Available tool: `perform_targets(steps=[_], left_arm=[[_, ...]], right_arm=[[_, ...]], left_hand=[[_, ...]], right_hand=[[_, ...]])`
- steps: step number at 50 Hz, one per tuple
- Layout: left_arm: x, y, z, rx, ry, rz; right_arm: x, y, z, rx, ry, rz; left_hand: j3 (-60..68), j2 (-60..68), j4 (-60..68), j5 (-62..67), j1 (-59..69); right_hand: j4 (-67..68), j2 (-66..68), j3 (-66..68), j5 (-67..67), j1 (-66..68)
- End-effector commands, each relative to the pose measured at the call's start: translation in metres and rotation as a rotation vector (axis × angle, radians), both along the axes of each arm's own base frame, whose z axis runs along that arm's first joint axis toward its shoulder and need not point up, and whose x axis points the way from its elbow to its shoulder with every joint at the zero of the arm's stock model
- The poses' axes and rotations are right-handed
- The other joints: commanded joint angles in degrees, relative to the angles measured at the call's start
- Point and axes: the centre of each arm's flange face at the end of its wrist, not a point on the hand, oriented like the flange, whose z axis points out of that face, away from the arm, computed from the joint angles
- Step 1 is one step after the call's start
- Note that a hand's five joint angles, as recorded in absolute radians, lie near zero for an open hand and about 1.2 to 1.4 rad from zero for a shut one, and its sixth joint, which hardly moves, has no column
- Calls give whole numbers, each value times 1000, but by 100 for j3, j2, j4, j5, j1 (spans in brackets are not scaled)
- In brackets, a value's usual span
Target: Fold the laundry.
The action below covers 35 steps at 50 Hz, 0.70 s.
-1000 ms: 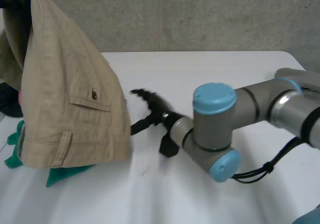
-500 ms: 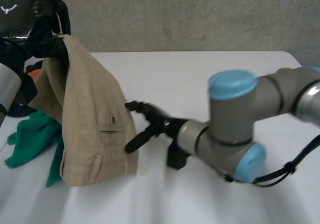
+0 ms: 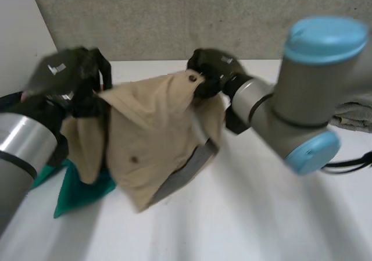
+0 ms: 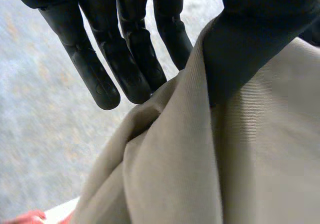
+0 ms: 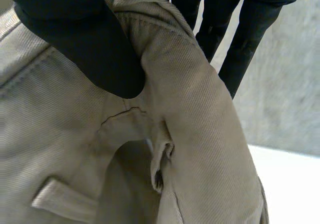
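White table in front, and up over it hang the tan shorts, stretched between 2 hands with the lower part drooping toward the tabletop. A green cloth lies on the table just behind and below the shorts on the left side, looking like more laundry waiting its turn.

Left hand has the left top corner. The left wrist view shows its fingers straight beside the fabric and its thumb pressed on the front, so that is a pinch on the edge. Right hand has the other top corner, right by the button. In its wrist view the thumb clamps a fold of the fabric against the fingers behind, with a belt loop hanging under the palm.

My read: this is the spread-out step, with the shorts lifted and opened but not yet laid flat. The next move calls for both hands to come down together, keeping the top edge taut so the cloth lands smooth on the bare table and clear of the green cloth, before any fold starts.

Writing? No tag or brand reads on the shorts. A pale mark on the back of the left hand is too blurred to make out.
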Motion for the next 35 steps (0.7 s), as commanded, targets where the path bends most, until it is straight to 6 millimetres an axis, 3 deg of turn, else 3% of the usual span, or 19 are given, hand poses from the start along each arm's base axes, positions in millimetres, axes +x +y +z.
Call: perform_targets(steps=[1, 4, 9, 14, 16, 17, 18, 20, 21, 29, 35], left_arm=[[-25, 11, -39, 132, -51, -79], [-34, 6, -58, 179, -83, -96], [-51, -22, -96, 248, -141, -89], [-49, -59, -100, 212, -152, -9], [-48, -68, -96, 187, -145, 14], [-47, -76, -90, 158, -135, 33], [-47, -80, -87, 143, -128, 38], [-45, -85, -80, 117, -119, 48], [-43, -87, -73, 97, -118, 51], [-27, -65, -39, 62, -129, 33], [-9, -50, -27, 61, -141, 39]], right_arm=[[-6, -17, -5, -125, 274, 90], [-5, -26, -17, -194, 375, 91], [1, -52, -54, -370, 559, 11], [17, -69, -76, -524, 529, -52], [21, -70, -80, -553, 493, -64], [25, -70, -81, -574, 451, -73], [26, -69, -79, -585, 428, -80], [28, -66, -72, -597, 386, -93], [27, -62, -60, -598, 354, -106], [0, -35, 7, -541, 239, -143], [-29, -12, 24, -383, 310, -122]], left_hand=[[1137, 1120, 1111, 1541, 1235], [1137, 1120, 1111, 1541, 1235], [1137, 1120, 1111, 1541, 1235], [1137, 1120, 1111, 1541, 1235], [1055, 1038, 1030, 1460, 1154], [-1027, -1044, -1052, -623, -928], [-2414, -2431, -2439, -2009, -2315], [-5173, -5190, -5198, -4768, -5074], [-5863, -5880, -5889, -5459, -5765], [-5863, -5880, -5889, -5459, -5765], [-5863, -5880, -5889, -5459, -5765]], right_hand=[[1158, 1267, 1223, 1326, 1609], [1158, 1267, 1223, 1326, 1609], [1158, 1267, 1223, 1326, 1609], [1105, 1215, 1170, 1274, 1556], [-1019, -909, -954, -850, -568], [-4495, -4385, -4430, -4326, -4044], [-5842, -5733, -5777, -5674, -5391], [-5842, -5733, -5777, -5674, -5391], [-5842, -5733, -5777, -5674, -5391], [-5842, -5733, -5777, -5674, -5391], [-5842, -5733, -5777, -5674, -5391]])
